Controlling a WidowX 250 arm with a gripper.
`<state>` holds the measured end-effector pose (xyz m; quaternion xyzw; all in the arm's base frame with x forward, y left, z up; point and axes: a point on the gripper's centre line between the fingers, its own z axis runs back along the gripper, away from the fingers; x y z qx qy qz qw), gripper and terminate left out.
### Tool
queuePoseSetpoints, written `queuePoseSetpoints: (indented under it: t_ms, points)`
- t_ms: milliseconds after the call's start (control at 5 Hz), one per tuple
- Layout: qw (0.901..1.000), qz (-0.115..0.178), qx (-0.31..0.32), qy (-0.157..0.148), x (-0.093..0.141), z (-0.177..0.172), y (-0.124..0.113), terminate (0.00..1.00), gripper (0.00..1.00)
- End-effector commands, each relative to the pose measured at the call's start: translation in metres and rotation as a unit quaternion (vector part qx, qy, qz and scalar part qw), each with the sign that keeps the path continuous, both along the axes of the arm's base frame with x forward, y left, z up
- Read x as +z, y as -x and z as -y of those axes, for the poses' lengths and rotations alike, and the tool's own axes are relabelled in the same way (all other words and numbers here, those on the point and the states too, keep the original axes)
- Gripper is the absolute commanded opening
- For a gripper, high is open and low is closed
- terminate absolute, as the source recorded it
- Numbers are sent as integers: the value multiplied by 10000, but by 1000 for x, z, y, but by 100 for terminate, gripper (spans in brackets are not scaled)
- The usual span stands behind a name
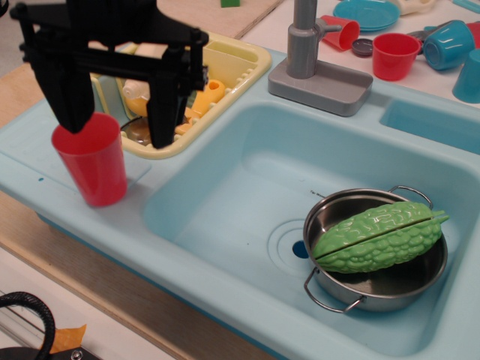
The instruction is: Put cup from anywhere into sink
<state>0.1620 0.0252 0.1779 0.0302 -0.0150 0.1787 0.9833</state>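
The cup (94, 163) is a tall plain red tumbler standing upright on the light-blue counter left of the sink (247, 172). My black gripper (116, 124) is open and hangs just above and behind the cup. Its left finger (69, 101) overlaps the cup's rim at the far left, and its right finger (166, 112) sits to the cup's right, over the yellow rack. The sink holds a steel pot (375, 281) with a green bitter gourd (379, 236) in it, at the right beside the drain (296, 247).
A yellow dish rack (232, 71) with a cream bottle and utensils stands behind the cup. The grey faucet (315, 64) stands at the back. A shorter red cup (394, 54) and blue cups (448, 43) are at the back right. A small side basin (427, 124) lies right.
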Motion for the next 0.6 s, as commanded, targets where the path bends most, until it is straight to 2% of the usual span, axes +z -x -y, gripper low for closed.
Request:
queuePoseSetpoints:
  t_ms: [0, 400]
  points:
    - [9998, 130, 63, 132, -10, -9, 1, 0, 100]
    - [9991, 137, -58, 385, -25, -12, -7, 0, 100]
